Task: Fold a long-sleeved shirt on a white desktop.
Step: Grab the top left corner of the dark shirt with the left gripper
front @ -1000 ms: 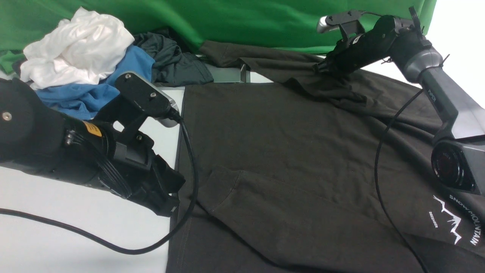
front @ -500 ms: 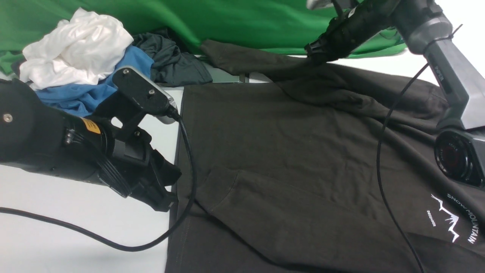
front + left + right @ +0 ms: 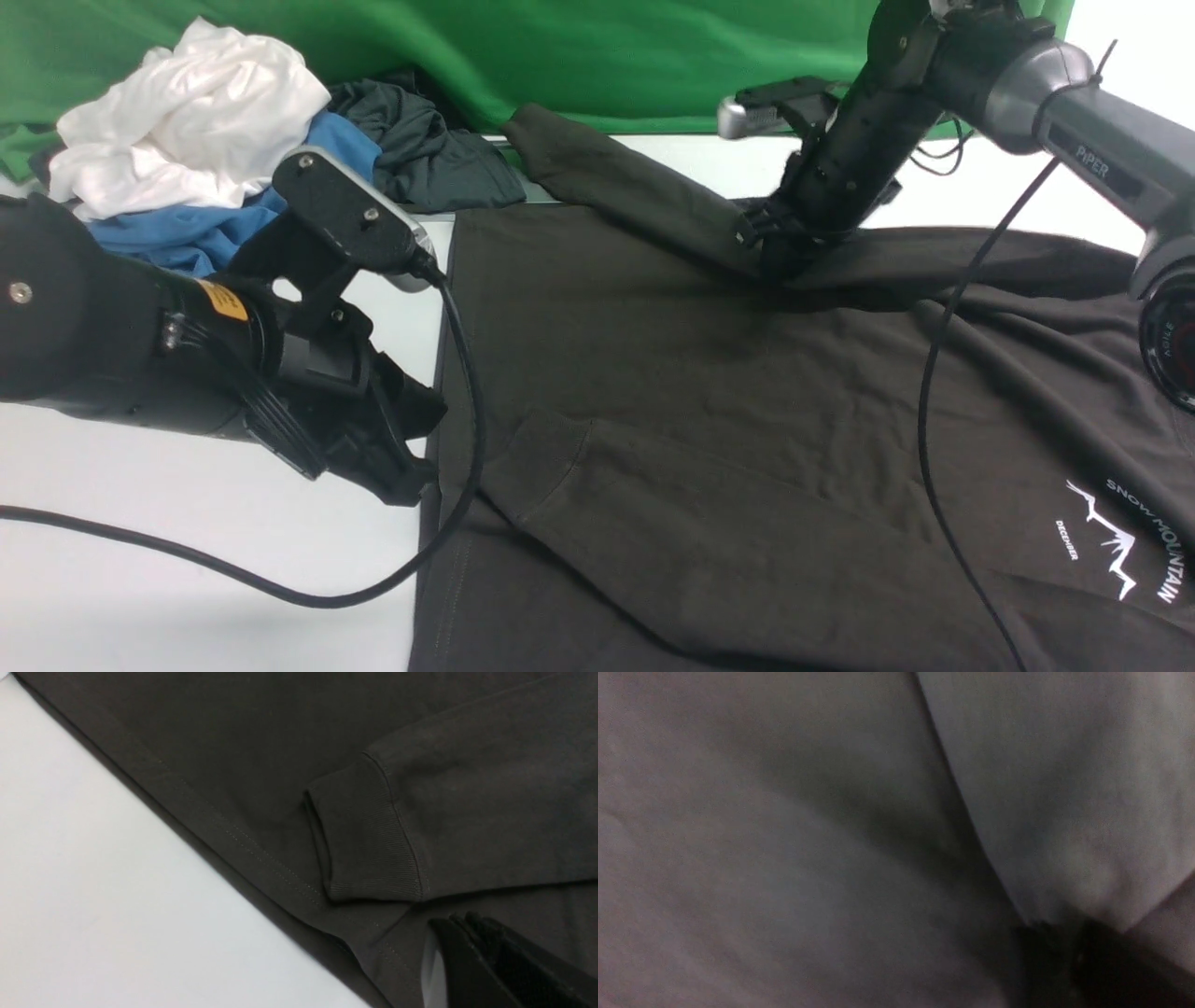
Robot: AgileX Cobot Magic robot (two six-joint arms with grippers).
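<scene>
**Two robot grippers on a dark shirt spread over a white table**

Shows the left gripper (image 3: 411, 471) with its jaws pressed fully together, well above the left hem of the long-sleeved shirt (image 3: 709, 373), toward the table's near left. Cannot confirm any cloth caught between its fingers (image 3: 495, 961); in the left wrist view, finds them just beside the stitched hem and a ribbed cuff (image 3: 369, 840).

Places the right gripper (image 3: 770, 250) tip-down on the shirt near the table's far edge, pushed into a fold where a sleeve meets the body. Finds its jaws partly open, but cannot tell whether cloth is pinched: sunk in dark fabric in the front view, blurred in the right wrist view.

Counts one long-sleeved shirt, dark charcoal-brown, lying flat across the middle and right of the white desktop (image 3: 187, 597) and running off the near edge. Carries a small white mountain logo (image 3: 1120, 546) toward the near right corner.

Counts two sleeves: one sleeve (image 3: 700, 504) folded across the body with its cuff near the left hem, the other sleeve (image 3: 607, 177) stretched to the far edge, reaching the green backdrop (image 3: 607, 56).

Counts three other garments heaped at the far left corner: a white garment (image 3: 187, 121) on top, a blue garment (image 3: 205, 233) beneath, a dark grey garment (image 3: 420, 149) beside them.

Counts two black cables, a left cable (image 3: 280, 590) and a right cable (image 3: 924, 420), the right one draped over the shirt.
</scene>
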